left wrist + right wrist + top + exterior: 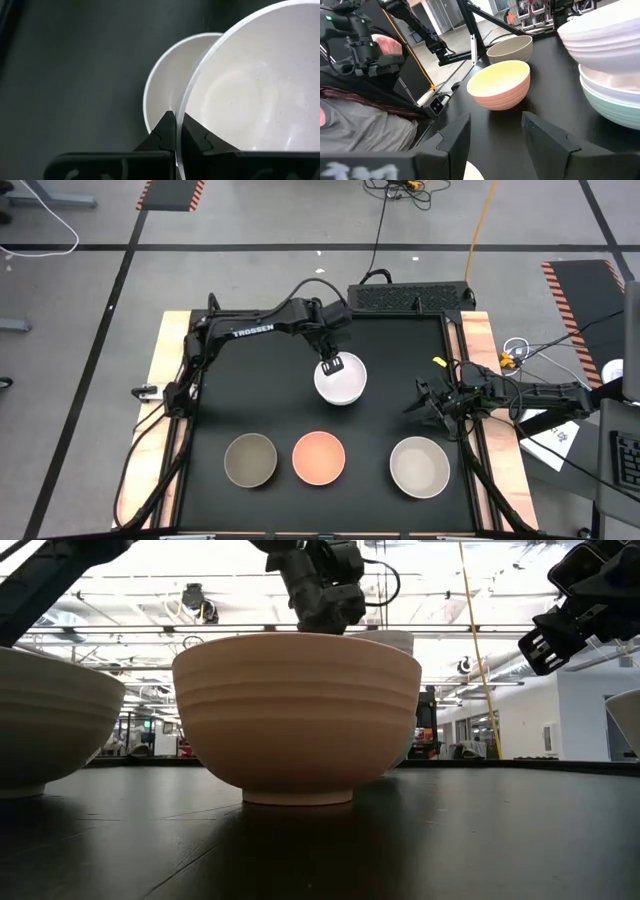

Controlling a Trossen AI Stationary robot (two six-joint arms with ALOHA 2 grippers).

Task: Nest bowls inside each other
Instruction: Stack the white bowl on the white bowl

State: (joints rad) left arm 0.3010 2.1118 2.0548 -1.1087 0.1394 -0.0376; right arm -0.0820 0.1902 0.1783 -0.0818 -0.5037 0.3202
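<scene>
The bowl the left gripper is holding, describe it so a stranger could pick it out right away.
On the black table, look behind the front row of three bowls, near the middle. The left gripper pinches the rim of a white bowl tilted over a stack there. It is the only bowl in a gripper; the olive-grey, peach and beige ones sit alone.

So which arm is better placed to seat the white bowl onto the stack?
Left. The left gripper already pinches the white bowl by its rim over the stack; the right gripper hangs open and empty beside it.
</scene>
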